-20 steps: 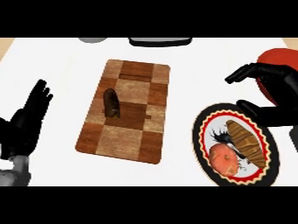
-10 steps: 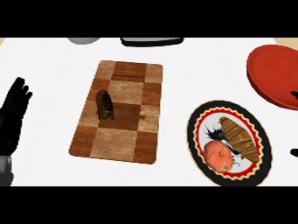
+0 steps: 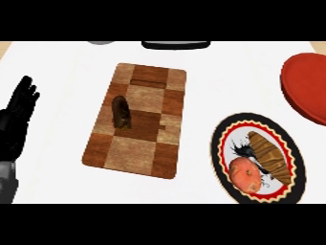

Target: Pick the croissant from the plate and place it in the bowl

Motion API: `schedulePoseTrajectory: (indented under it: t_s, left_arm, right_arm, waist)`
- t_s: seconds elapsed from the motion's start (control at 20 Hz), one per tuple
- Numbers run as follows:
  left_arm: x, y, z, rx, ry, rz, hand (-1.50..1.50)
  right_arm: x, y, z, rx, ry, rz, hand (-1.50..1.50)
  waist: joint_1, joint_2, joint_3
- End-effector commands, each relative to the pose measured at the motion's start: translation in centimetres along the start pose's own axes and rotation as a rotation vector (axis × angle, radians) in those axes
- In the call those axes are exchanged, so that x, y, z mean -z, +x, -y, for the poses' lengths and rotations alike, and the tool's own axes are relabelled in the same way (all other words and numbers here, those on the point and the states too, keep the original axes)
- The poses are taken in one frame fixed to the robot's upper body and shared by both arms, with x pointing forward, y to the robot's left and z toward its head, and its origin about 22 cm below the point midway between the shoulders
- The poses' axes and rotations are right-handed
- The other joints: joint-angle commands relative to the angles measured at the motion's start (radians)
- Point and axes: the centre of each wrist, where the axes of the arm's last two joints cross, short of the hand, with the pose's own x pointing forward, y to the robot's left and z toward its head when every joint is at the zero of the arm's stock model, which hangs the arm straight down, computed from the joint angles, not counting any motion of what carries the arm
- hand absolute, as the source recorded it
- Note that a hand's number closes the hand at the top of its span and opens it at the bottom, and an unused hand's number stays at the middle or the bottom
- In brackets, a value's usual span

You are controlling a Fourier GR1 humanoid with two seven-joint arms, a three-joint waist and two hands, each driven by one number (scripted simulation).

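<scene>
Croissant (image 3: 267, 155) lies on the plate (image 3: 219, 148) at near right, its long axis running mostly away from the robot. Left hand (image 3: 10, 122) rests open, well apart at the left edge; right hand is not visible. Bowl (image 3: 317, 88) stands beyond the plate.

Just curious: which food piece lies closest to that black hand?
The dark brown piece on the wooden board; the other two lie on the patterned plate, farther from the left hand.
</scene>
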Motion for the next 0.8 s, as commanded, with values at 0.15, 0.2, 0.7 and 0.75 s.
schedulePoseTrajectory:
  t_s: [0.15,0.2,0.7,0.75]
  left_arm:
    - [0.7,0.9,0.8,-0.004,-0.011,0.012,0.00]
    - [0.8,-1.0,0.6,-0.001,-0.014,0.013,0.00]
    - [0.4,-0.2,3.3,0.007,-0.056,0.026,0.00]
    - [-0.2,0.5,1.5,-0.006,-0.045,0.009,0.00]
  right_arm:
    - [3.9,3.1,2.2,-0.064,0.059,-0.024,-1.50]
    - [4.3,5.2,3.3,-0.098,0.103,-0.032,-1.50]
    - [9.5,5.7,0.3,-0.318,0.486,-0.215,-1.50]
    - [9.6,6.3,-1.4,-0.336,0.519,-0.207,-1.50]
  waist:
    - [0.016,0.002,0.000]
    - [0.012,0.003,-0.001]
    - [0.047,0.011,-0.001]
    - [0.046,0.006,-0.001]
